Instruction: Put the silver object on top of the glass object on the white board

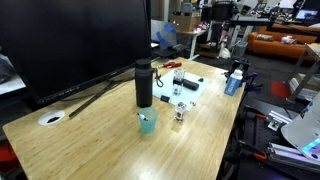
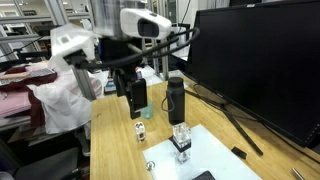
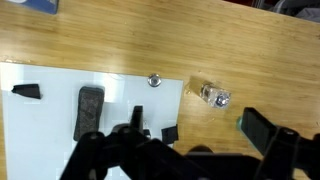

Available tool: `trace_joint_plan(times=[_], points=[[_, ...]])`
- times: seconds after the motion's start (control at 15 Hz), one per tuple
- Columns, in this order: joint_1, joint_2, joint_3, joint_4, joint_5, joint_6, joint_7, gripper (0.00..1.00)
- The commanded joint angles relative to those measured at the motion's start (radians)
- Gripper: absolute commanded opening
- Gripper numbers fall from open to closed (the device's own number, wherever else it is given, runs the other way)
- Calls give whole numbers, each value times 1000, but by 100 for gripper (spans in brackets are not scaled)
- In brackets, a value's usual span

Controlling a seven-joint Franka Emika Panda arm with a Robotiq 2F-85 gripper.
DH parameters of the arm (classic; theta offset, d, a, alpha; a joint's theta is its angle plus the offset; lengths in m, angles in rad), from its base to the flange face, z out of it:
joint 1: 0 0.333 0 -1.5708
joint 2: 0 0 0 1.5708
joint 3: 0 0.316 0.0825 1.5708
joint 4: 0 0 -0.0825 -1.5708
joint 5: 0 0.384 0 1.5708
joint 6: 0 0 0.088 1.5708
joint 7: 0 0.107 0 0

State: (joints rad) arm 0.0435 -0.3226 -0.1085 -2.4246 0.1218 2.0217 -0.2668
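Silver object, small and round, lies near the edge of the white board, apart from the glass object standing on that board. Tool hovers above, jaws spread and empty. Recommended: centre over the piece, descend vertically, close gently, clearing the black bottle on the worktop.

Arm extended, wrist bent down; claw vertical, jaws apart, empty.
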Motion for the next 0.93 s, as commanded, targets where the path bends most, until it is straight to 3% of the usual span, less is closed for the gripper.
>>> trace_joint_plan(times=[0.0, 0.53, 0.87], points=[[-9, 14, 7, -74, 62, 114, 5, 100], [-12, 27, 12, -74, 49, 95, -2, 100], [-15, 111, 24, -124, 39, 188, 26, 100]])
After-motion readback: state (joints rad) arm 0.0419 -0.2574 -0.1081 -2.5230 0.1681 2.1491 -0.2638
